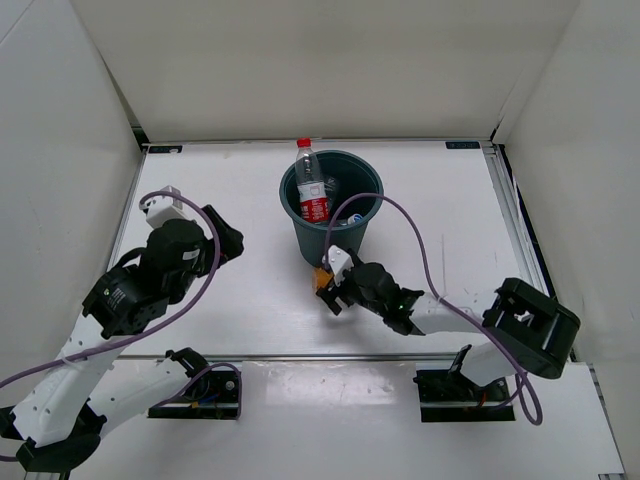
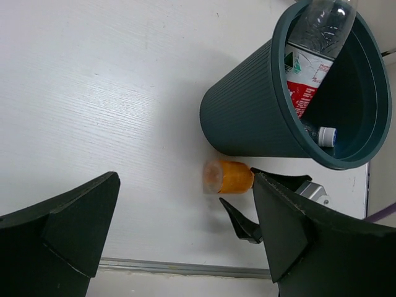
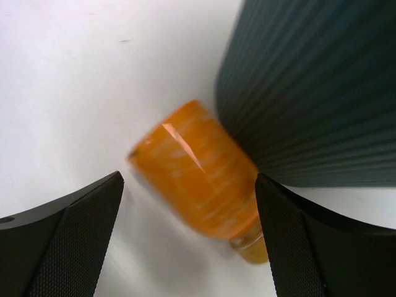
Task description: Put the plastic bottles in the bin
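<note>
The dark teal bin (image 1: 322,236) stands mid-table. A red-labelled bottle (image 1: 311,185) leans in it, neck above the rim, and a clear bottle with a white cap (image 2: 326,135) lies deeper inside. A squat orange bottle (image 1: 322,277) lies on its side on the table against the bin's foot (image 3: 309,80). My right gripper (image 3: 189,178) is open low over the table. Its fingers straddle the orange bottle (image 3: 198,179), with a gap on the left side. My left gripper (image 2: 185,182) hangs open and empty to the left, looking across at the orange bottle (image 2: 228,177) and the bin (image 2: 247,117).
White walls enclose the table on three sides. A metal rail (image 1: 300,357) runs along the near edge by the arm bases. The right arm's purple cable (image 1: 425,250) arcs past the bin's right side.
</note>
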